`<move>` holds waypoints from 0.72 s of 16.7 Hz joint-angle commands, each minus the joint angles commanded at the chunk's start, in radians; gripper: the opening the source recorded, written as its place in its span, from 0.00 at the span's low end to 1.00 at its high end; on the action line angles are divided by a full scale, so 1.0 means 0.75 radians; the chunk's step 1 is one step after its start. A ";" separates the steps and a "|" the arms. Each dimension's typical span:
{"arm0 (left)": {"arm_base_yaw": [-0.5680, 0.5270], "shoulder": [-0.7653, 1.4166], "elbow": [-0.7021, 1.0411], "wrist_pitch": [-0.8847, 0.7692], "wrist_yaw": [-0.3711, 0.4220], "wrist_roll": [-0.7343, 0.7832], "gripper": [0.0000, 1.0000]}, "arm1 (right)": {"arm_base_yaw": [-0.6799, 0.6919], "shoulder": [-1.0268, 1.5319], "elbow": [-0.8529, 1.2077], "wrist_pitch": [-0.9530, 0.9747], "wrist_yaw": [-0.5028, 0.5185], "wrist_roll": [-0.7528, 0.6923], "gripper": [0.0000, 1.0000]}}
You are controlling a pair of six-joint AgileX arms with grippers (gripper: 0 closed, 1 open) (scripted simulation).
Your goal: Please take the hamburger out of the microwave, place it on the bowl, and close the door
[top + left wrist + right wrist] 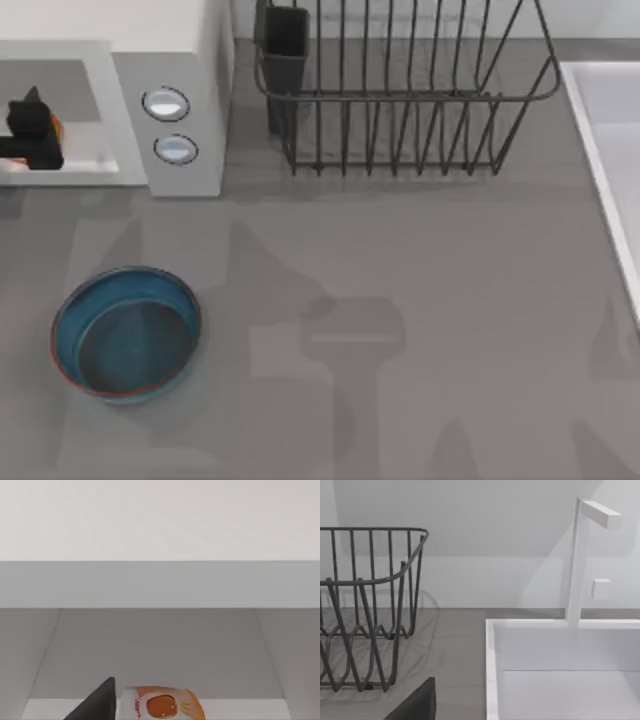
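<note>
The left gripper [38, 135] is seen from above at the microwave [190, 60] opening, at the table's far left; an orange edge of the hamburger [57, 128] is visible right beside its dark fingers; in the left wrist view the hamburger [162, 706] is seen resting on the cavity floor, with one dark fingertip [97, 702] just beside it; whether the jaws are apart or already clamped on the burger cannot be told. The step in hand is judged to be the grasp inside the cavity; a firm hold is called for next, then a withdrawal clear of the opening and a carry to the blue bowl [127, 334], which is set near the table's front left, well apart from the microwave; the door is not yet closed. The dish rack [400, 100] and sink [560, 670] are left untouched; the right arm is parked near them.
</note>
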 joint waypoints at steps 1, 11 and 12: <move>0.007 0.136 0.051 0.065 0.009 0.004 1.00 | 0.000 0.000 0.000 0.000 0.000 0.000 1.00; 0.061 1.167 0.442 0.556 0.078 0.031 1.00 | 0.000 0.000 0.000 0.000 0.000 0.000 1.00; 0.064 1.217 0.461 0.580 0.081 0.032 1.00 | 0.000 0.000 0.000 0.000 0.000 0.000 1.00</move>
